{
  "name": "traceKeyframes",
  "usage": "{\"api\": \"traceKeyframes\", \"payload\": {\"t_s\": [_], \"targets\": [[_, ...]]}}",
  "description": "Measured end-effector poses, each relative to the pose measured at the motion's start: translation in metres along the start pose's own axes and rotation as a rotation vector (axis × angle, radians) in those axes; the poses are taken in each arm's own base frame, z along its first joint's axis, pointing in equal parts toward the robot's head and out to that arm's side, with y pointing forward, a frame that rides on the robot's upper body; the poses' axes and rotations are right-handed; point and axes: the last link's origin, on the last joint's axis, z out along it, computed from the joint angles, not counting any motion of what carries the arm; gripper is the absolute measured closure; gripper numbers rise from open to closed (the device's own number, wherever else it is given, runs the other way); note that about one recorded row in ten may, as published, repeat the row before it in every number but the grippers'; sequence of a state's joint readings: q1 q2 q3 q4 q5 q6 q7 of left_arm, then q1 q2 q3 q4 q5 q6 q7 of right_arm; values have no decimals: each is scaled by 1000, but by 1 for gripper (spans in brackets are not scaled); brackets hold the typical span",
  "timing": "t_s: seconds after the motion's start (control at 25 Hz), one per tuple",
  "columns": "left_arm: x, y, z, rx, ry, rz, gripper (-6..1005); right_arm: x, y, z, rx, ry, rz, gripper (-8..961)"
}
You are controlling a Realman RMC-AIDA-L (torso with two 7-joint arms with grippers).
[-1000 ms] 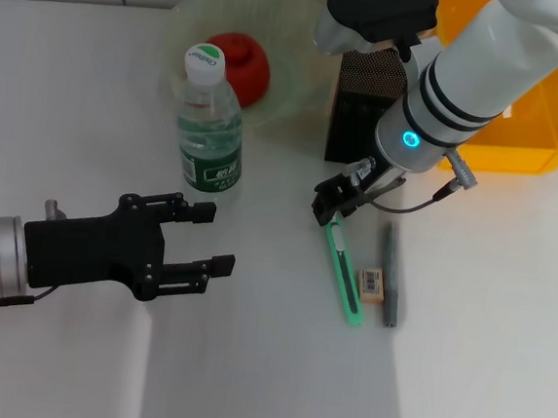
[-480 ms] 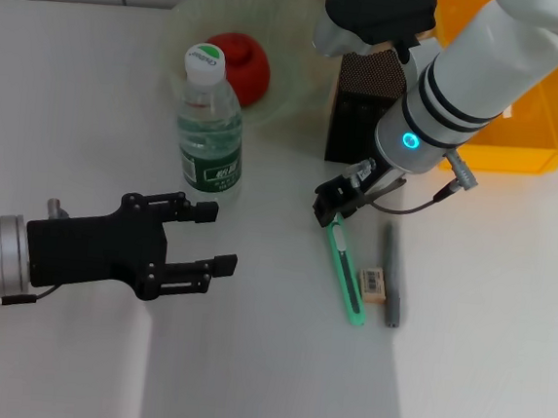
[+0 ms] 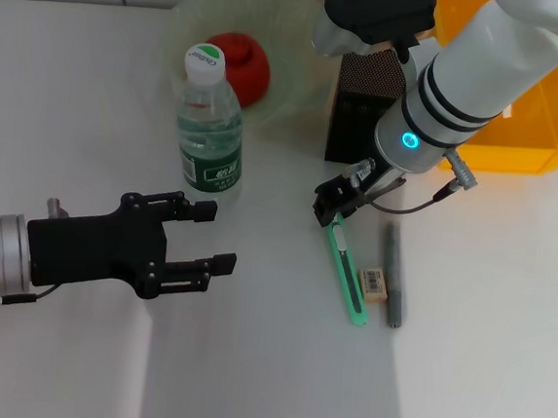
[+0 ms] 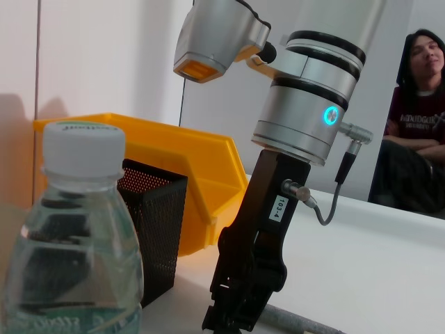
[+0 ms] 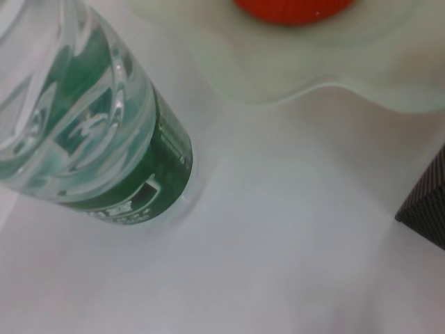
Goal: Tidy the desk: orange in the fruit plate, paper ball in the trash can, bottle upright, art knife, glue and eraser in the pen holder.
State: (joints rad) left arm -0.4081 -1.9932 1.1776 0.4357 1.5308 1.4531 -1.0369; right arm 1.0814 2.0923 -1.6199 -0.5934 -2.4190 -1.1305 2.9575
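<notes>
A green art knife (image 3: 347, 276), a small eraser (image 3: 374, 283) and a grey glue stick (image 3: 392, 278) lie side by side on the white desk. My right gripper (image 3: 335, 204) holds the knife's far end; it also shows in the left wrist view (image 4: 240, 306). The water bottle (image 3: 209, 125) stands upright, and shows in both wrist views (image 4: 69, 229) (image 5: 90, 132). The orange (image 3: 245, 62) lies in the pale green fruit plate (image 3: 304, 35). The black mesh pen holder (image 3: 359, 113) stands behind the right gripper. My left gripper (image 3: 208, 235) is open and empty, in front of the bottle. No paper ball shows.
A yellow bin (image 3: 522, 113) stands at the back right, beside the pen holder. The right arm's thick white forearm (image 3: 477, 70) reaches over the pen holder and the bin. A person sits beyond the desk in the left wrist view (image 4: 417, 125).
</notes>
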Motion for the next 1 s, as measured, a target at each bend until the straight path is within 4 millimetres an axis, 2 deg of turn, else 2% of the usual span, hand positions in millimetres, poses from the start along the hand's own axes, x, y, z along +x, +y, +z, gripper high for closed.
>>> {"api": "traceKeyframes", "payload": {"t_s": [0.68, 0.88, 1.0], "targets": [[-1, 0, 2, 8, -4, 0, 285, 0, 2, 0, 10, 9, -19, 731], [-1, 0, 2, 8, -3, 2, 285, -1, 2, 0, 8, 1, -20, 792], [-2, 0, 2, 10, -5, 4, 285, -2, 3, -1, 5, -8, -25, 791]]}}
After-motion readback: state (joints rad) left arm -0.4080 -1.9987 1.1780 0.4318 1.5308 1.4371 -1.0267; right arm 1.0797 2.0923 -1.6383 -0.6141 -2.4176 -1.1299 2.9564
